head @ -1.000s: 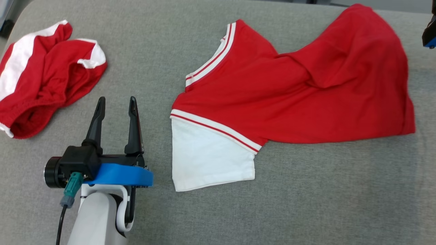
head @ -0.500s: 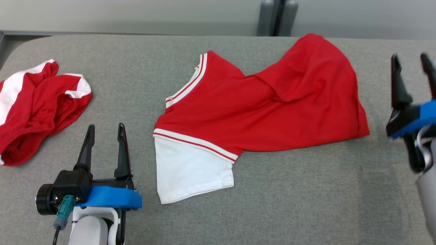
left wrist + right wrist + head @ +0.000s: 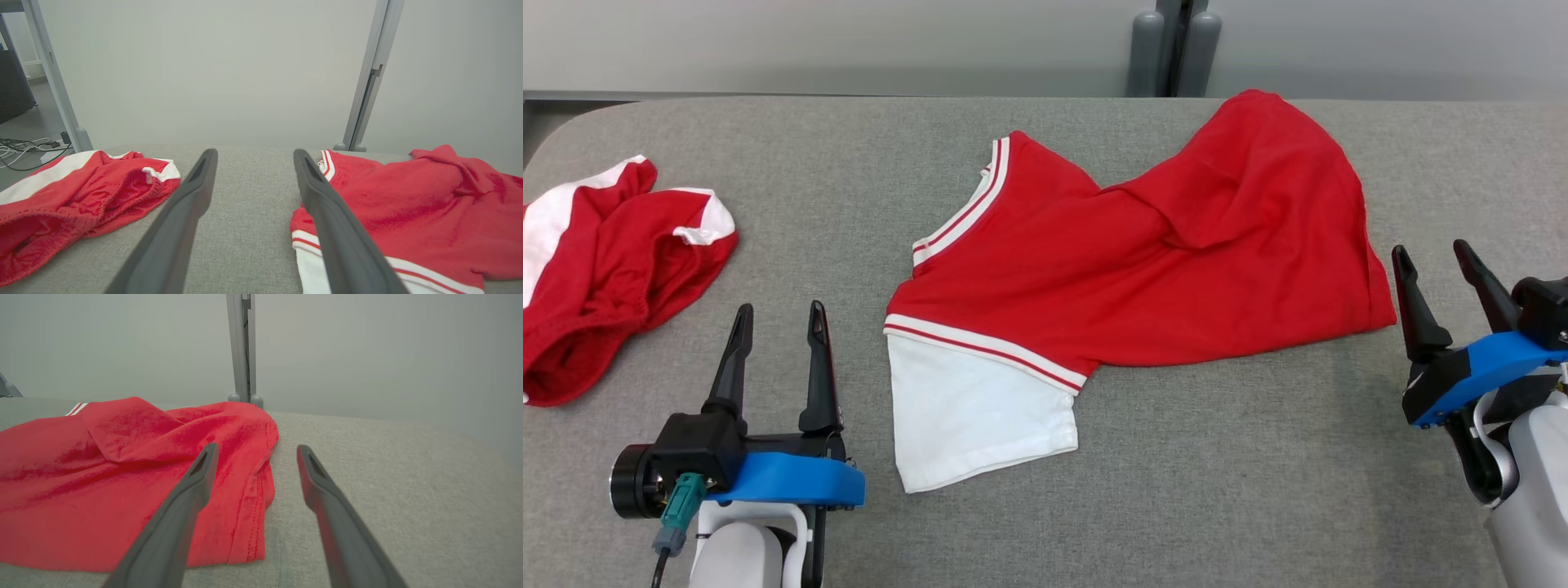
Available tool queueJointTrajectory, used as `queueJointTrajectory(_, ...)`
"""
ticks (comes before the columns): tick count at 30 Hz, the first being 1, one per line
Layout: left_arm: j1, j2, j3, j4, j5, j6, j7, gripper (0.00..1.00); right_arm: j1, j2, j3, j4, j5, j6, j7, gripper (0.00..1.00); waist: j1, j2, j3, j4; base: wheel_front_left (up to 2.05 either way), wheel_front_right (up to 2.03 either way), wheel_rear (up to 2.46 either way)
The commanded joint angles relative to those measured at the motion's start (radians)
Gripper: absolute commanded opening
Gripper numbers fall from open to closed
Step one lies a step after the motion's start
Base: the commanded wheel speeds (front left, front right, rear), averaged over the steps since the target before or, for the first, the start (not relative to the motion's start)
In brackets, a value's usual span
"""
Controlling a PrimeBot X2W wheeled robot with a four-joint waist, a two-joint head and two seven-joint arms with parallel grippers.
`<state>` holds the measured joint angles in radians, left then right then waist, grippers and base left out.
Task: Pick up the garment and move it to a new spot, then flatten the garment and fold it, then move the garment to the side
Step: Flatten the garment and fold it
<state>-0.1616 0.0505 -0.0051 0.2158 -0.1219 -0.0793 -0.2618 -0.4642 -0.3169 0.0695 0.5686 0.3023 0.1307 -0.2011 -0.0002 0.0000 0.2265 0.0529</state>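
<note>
The garment is a red T-shirt with a white sleeve and striped trim, lying rumpled and partly folded over itself on the grey table. My left gripper stands open and empty to the left of the white sleeve, apart from it. My right gripper is open and empty just off the shirt's right hem. In the left wrist view the garment lies right of my left gripper. In the right wrist view the garment's hem lies left of and under my right gripper.
A second red and white garment lies crumpled at the table's left edge, also in the left wrist view. Two grey posts stand against the wall behind the table. Bare grey cloth runs along the front.
The head camera has tilted, so the whole picture shifted. My right gripper has come down from the upper right edge to the shirt's right hem. The left gripper has hardly moved.
</note>
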Motion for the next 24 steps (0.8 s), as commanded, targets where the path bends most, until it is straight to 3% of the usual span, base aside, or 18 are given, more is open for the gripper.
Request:
queueJointTrajectory(1, -0.014, 0.0, -0.005, -0.004, -0.004, 0.002, -0.005, 1.0, 0.003, 0.002, 0.002, 0.017, 0.01, 0.0, 0.022, 1.0, 0.0002, 0.0, 0.011, 0.015, 0.0, 0.0, 0.0)
queueJointTrajectory(15, -0.035, 0.0, -0.023, 0.001, -0.013, 0.006, -0.005, 1.0, -0.044, 0.024, 0.026, 0.233, -0.001, 0.0, 0.034, 1.0, 0.0002, 0.0, 0.052, 0.073, 0.0, 0.0, 0.0)
queueJointTrajectory(17, -0.037, 0.0, -0.023, 0.004, -0.013, 0.007, -0.005, 1.0, -0.051, 0.025, 0.036, 0.26, 0.005, 0.0, 0.022, 0.0, 0.0002, 0.0, 0.047, 0.075, 0.0, 0.0, 0.0)
queueJointTrajectory(24, -0.004, -0.001, -0.008, 0.01, 0.0, 0.01, -0.005, 1.0, -0.047, 0.043, 0.09, 0.252, 0.037, 0.0, -0.031, 0.0, 0.0002, 0.0, 0.002, 0.044, 0.0, 0.0, 0.0)
